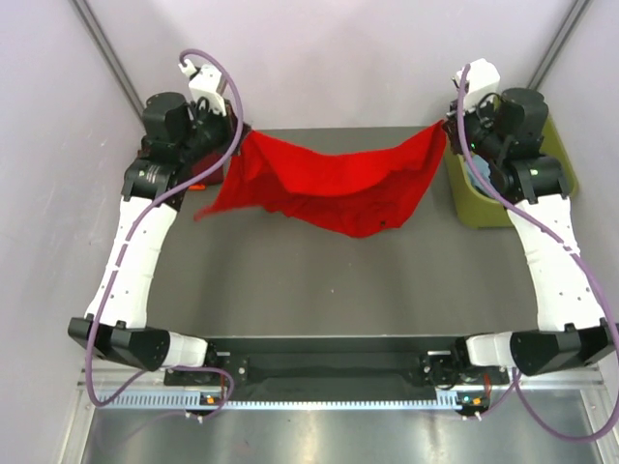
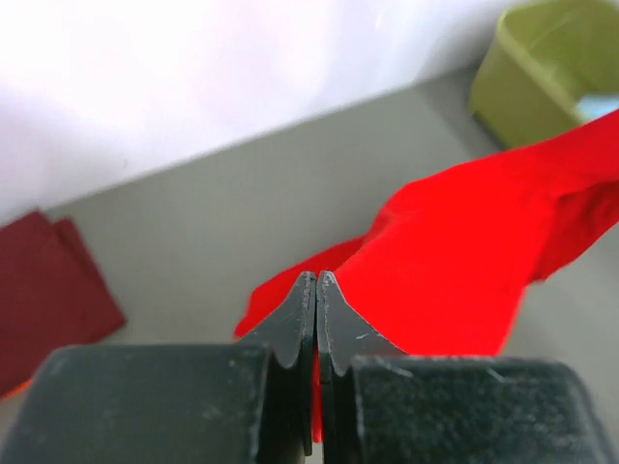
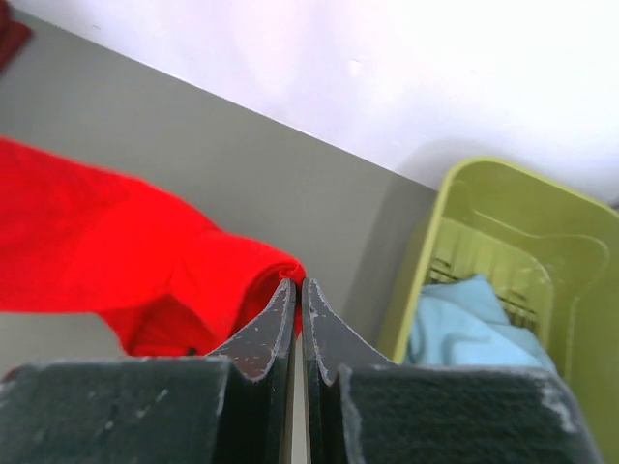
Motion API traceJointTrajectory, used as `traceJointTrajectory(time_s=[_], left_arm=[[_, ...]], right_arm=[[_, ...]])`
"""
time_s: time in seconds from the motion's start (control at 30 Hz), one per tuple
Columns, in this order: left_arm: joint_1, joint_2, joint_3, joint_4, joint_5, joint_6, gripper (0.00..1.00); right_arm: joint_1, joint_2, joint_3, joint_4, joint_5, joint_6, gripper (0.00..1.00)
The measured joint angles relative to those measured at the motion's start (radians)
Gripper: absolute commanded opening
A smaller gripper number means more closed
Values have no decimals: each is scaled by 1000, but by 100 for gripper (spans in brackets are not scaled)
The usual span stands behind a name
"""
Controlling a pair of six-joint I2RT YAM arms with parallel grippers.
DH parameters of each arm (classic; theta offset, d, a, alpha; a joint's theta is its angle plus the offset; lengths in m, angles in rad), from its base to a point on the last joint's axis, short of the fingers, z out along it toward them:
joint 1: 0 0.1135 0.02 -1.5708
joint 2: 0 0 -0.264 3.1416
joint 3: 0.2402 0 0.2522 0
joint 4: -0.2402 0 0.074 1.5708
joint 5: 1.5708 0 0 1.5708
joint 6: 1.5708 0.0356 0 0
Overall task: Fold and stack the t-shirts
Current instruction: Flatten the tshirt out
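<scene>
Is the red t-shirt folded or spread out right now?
Spread out, not folded. The red t-shirt hangs stretched between the left gripper and the right gripper, each shut on an edge, its middle sagging.

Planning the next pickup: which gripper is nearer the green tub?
Right. The right gripper holds the red shirt just beside the tub; the left gripper is across the table.

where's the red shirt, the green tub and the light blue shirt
red shirt (image 1: 338,184), top external view, sagging middle
green tub (image 3: 513,222), right wrist view, inner wall
light blue shirt (image 3: 464,324), right wrist view, top fold
</scene>
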Motion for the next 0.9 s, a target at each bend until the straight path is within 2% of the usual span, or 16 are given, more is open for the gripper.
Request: traceJointTrajectory(time_s=[0.2,0.37,0.4,0.5,0.6,0.7,0.73,0.77,0.83,0.9], left_arm=[[3,2,-54,-99,-2,71,0],[4,45,-229,-99,-12,97,0],[4,103,-306,-97,-21,108,0],[9,262,-336,-85,-24,126,0],[25,468,-265,-67,-36,129,0],[51,686,-82,-76,-39,122,0],[60,739,-16,-83,-40,117,22],[67,798,60,-85,-40,112,33],[79,901,218,-105,-51,106,44],[86,964,355,-135,-64,94,47]], right_arm=[[0,-40,-21,-12,-54,33,0],[0,9,-69,-13,-84,33,0],[0,61,-78,-13,-87,33,0],[0,169,-63,-19,-90,26,0],[2,303,-10,-18,-85,14,0],[6,425,63,-19,-77,0,0],[8,463,89,-19,-75,-4,0],[9,490,111,-19,-73,-6,0],[11,544,158,-16,-70,-10,0],[14,582,193,-13,-68,-11,0]])
